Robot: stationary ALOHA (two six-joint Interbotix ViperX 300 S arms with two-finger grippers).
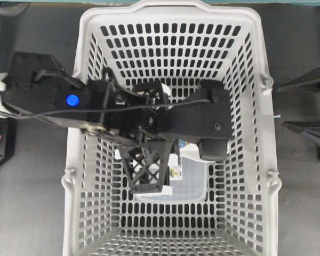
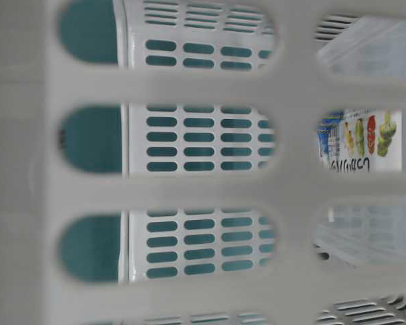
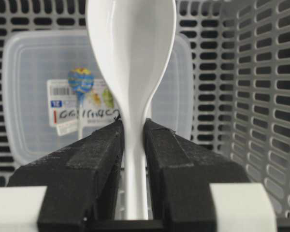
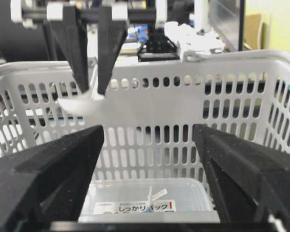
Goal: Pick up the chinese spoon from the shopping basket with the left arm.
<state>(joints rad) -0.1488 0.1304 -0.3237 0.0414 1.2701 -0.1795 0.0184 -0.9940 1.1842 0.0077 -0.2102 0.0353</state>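
The left gripper (image 3: 134, 145) is clamped on the spoon (image 3: 131, 53), its 2 fingers (image 3: 94, 154) pinching the narrow handle just below the bowl. From the left wrist view the bowl sticks out past the fingertips, and the handle runs back between the pads. In the right wrist view the same gripper (image 4: 93, 89) hangs inside the basket (image 4: 193, 72), about level with the rim, with the spoon (image 4: 79, 104) carried clear of the basket floor and well above the container (image 4: 147, 193) lying there.

The right gripper (image 4: 147, 159) is spread wide with nothing between its fingers, looking in at the basket from beside it.

Judged from this, the pick is made and only the lift out of the basket remains. The main risk is the grip itself: the spoon is glossy and held on a thin, tapered part, so it may slide or pivot between the pads if the arm jerks. A dropped spoon would land on the container or the basket floor. A second risk is the protruding bowl catching the basket wall or rim on the way up, which could lever it loose. The left arm (image 1: 48, 96) reaches across the basket rim (image 1: 85, 32), so a sideways move could also bump the wall
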